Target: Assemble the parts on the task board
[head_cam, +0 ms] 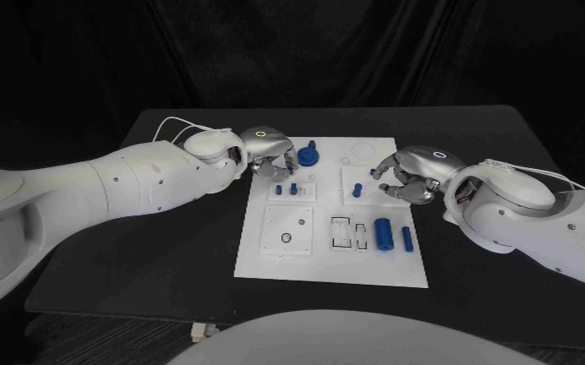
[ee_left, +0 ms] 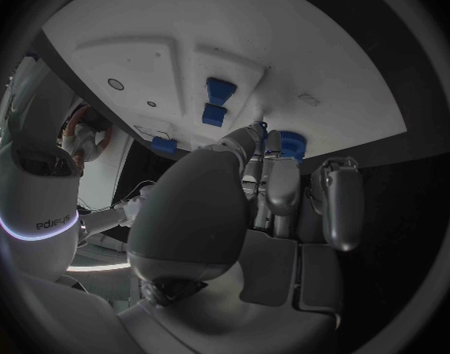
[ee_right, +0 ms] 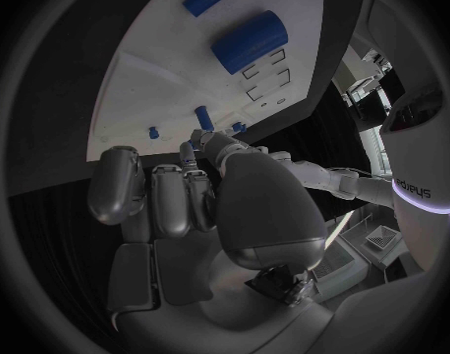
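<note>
The board (head_cam: 275, 265) lies mid-table (head_cam: 146, 255). Your left hand (head_cam: 268, 155) hangs over its far-left corner, just beside the round part (head_cam: 309, 157), with two pegs (head_cam: 287, 188) standing close before it. Your right hand (head_cam: 408, 177) sits at the board's right edge, near one peg (head_cam: 358, 187). Between the hands the board's far middle lies bare. Near the right edge, the cylinder (head_cam: 384, 233) and bar (head_cam: 407, 238) lie side by side and crowd that approach. The near-left corner and near edge of the board are flat and unobstructed. Bare table flanks the board to left and right, partly crossed by the arms.
</note>
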`<action>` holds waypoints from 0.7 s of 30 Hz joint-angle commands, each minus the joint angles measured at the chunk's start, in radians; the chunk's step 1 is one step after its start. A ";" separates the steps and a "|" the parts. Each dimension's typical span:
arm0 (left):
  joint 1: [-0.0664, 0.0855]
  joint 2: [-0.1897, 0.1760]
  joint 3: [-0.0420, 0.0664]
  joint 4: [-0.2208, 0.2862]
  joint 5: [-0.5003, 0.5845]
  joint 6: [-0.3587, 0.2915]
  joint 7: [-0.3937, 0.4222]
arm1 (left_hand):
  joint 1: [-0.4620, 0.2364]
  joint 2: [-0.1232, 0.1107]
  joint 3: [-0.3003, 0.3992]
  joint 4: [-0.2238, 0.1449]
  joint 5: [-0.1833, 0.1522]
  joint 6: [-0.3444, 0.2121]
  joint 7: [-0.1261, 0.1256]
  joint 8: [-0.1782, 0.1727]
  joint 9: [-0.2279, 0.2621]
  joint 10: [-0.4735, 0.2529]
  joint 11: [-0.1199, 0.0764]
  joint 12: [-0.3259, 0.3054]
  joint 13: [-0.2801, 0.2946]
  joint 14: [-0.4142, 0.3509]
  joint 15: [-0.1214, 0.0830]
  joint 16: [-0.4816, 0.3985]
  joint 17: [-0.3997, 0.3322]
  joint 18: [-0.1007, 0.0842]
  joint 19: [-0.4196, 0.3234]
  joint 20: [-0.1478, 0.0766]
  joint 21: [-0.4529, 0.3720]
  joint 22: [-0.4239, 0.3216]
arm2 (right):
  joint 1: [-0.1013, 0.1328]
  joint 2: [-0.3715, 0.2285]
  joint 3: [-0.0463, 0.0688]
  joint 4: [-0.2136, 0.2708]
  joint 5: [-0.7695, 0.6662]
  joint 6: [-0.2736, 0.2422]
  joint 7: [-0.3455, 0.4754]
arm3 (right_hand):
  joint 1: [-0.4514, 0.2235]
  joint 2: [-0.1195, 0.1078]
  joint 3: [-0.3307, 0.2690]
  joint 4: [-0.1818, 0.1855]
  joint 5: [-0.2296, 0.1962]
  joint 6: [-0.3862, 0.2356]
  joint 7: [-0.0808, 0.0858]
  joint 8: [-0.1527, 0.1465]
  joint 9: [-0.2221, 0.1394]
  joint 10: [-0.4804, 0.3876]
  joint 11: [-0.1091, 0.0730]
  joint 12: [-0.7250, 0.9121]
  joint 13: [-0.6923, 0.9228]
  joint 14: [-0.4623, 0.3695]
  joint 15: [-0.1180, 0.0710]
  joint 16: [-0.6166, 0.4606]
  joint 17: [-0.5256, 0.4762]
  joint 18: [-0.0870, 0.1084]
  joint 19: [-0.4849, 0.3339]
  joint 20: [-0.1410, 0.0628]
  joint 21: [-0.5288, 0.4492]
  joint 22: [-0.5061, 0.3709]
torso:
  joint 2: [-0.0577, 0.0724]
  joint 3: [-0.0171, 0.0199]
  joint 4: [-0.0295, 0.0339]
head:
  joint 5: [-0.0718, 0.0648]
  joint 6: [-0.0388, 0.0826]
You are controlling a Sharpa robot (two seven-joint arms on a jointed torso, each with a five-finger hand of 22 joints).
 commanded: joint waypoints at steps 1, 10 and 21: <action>-0.004 0.003 0.001 -0.001 -0.002 0.012 0.002 | -0.005 -0.003 0.005 0.001 -0.007 -0.004 0.002 -0.003 0.002 0.009 0.001 -0.004 -0.001 -0.008 0.001 -0.005 -0.002 -0.006 -0.008 -0.001 -0.006 0.190 | -0.002 0.000 0.001 0.000 -0.002 0.003 0.002 | 0.009 0.000 0.002 -0.006 0.003 0.006 0.000 0.000 0.001 -0.006 -0.004 -0.004 0.020 0.032 0.002 -0.004 -0.001 0.010 -0.003 -0.005 -0.004 0.142 | 0.000 0.0002 0.0001 | -0.002 0.000; -0.011 0.005 0.001 -0.004 -0.002 0.020 0.001 | -0.004 -0.004 0.006 0.000 -0.010 -0.003 0.001 -0.003 0.002 0.011 0.000 -0.005 -0.002 -0.012 0.002 -0.008 -0.007 -0.006 -0.010 -0.001 -0.009 0.189 | -0.002 0.002 0.001 -0.001 -0.002 0.003 0.003 | 0.009 0.000 0.003 -0.007 0.003 0.006 0.000 -0.001 0.001 -0.007 -0.004 -0.005 0.019 0.032 0.002 -0.003 0.000 0.010 -0.003 -0.006 -0.005 0.142 | 0.000 0.0003 0.0002 | -0.002 0.000; -0.013 -0.003 0.001 0.003 -0.002 0.025 0.003 | -0.006 -0.007 0.006 -0.001 -0.012 -0.003 0.000 -0.003 0.002 0.013 0.000 -0.007 -0.002 -0.018 0.002 -0.015 -0.017 -0.004 -0.016 -0.001 -0.017 0.187 | -0.003 0.004 0.001 -0.002 -0.002 0.004 0.003 | 0.011 0.000 0.003 -0.008 0.003 0.007 0.000 -0.001 0.001 -0.007 -0.004 -0.005 0.018 0.032 0.002 -0.004 -0.001 0.010 -0.003 -0.006 -0.005 0.142 | 0.000 -0.0001 0.0006 | -0.003 0.000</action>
